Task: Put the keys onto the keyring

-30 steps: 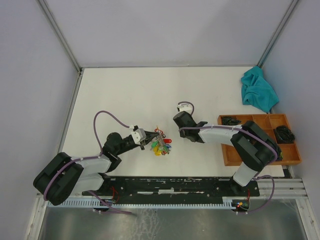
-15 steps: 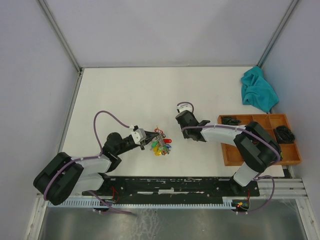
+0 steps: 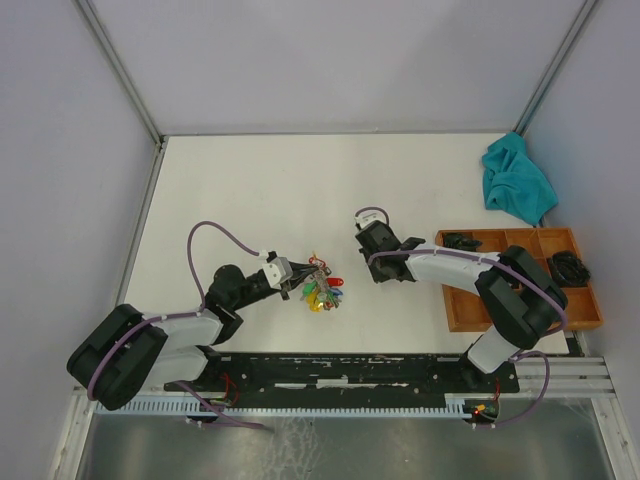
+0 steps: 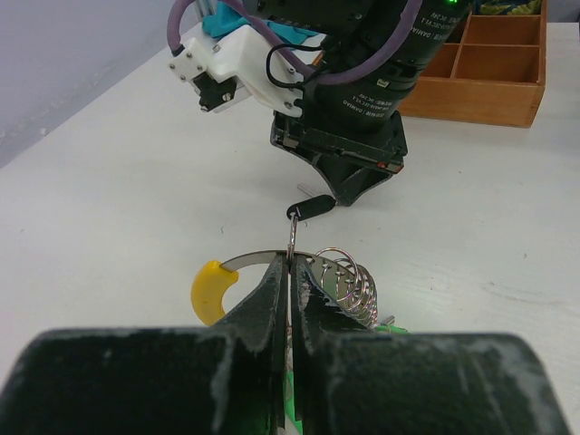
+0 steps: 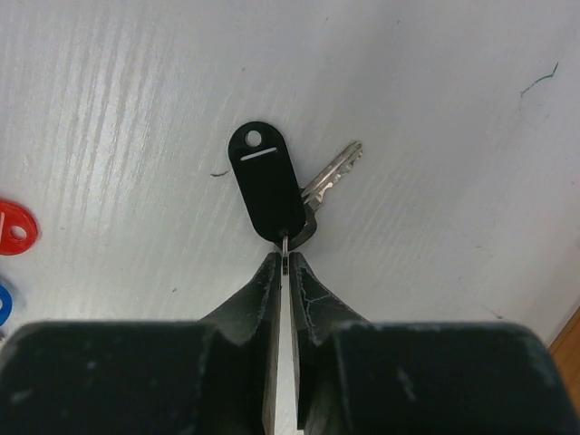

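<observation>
The keyring (image 3: 320,285) lies left of the table's middle, a silvery ring bunched with red, yellow, green and blue tags. My left gripper (image 3: 298,274) is shut on it. In the left wrist view the fingertips (image 4: 290,263) pinch the metal band edge-on, beside a yellow tag (image 4: 213,288) and several small wire rings (image 4: 349,281). One of the keys, with a black tag (image 5: 265,186) and a silver blade (image 5: 333,172), lies flat on the table. My right gripper (image 5: 285,258) points down at it, jaws shut on the key's thin wire loop. This gripper (image 3: 383,258) stands right of the keyring, apart from it.
A wooden compartment tray (image 3: 520,325) with dark parts sits at the right edge, also seen in the left wrist view as the tray (image 4: 489,72). A teal cloth (image 3: 515,180) lies behind it. Red (image 5: 14,227) and blue tags show at the right wrist view's left edge.
My right wrist has shifted a little to the right and turned. The left gripper and keyring have not moved.
</observation>
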You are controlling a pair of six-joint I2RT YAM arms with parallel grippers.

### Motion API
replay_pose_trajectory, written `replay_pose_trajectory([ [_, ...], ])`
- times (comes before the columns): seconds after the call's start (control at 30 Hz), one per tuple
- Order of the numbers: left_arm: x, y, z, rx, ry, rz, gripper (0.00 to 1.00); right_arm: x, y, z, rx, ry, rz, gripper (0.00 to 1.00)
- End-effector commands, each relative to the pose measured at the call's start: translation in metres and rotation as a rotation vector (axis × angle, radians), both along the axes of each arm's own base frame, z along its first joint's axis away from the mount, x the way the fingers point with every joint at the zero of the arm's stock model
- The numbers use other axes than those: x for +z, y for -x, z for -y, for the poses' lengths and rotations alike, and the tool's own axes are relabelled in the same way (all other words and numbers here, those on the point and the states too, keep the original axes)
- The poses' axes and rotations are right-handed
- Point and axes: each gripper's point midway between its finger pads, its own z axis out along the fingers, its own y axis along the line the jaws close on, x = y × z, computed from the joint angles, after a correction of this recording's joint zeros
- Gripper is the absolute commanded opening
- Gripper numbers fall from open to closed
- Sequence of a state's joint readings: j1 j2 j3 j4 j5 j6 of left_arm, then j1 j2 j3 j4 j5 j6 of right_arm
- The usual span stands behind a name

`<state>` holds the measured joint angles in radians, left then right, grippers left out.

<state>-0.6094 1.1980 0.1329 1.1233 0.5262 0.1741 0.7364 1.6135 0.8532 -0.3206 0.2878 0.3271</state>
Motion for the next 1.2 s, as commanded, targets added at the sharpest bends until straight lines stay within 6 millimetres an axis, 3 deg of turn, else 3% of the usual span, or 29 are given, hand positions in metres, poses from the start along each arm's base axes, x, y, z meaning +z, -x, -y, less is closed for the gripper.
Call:
replay_pose_trajectory([
  [0.0, 0.024, -0.001, 0.005, -0.014, 0.060, 0.046, 0.03, 0.014, -0.008, -0.007, -0.043, -0.058, 0.028, 0.17],
  [0.17, 0.023, -0.001, 0.005, -0.014, 0.058, 0.042, 0.03, 0.015, -0.014, -0.013, -0.071, -0.089, 0.048, 0.25],
  [0.57, 0.023, -0.001, 0.005, -0.016, 0.057, 0.042, 0.03, 0.014, -0.019, -0.009, -0.107, -0.077, 0.064, 0.27],
  [1.03, 0.024, 0.000, 0.006, -0.021, 0.059, 0.045, 0.03, 0.011, -0.013, 0.002, -0.117, -0.058, 0.049, 0.10],
  [1.17, 0.024, 0.001, 0.006, -0.026, 0.057, 0.043, 0.03, 0.021, -0.013, 0.004, -0.102, -0.060, 0.068, 0.04],
])
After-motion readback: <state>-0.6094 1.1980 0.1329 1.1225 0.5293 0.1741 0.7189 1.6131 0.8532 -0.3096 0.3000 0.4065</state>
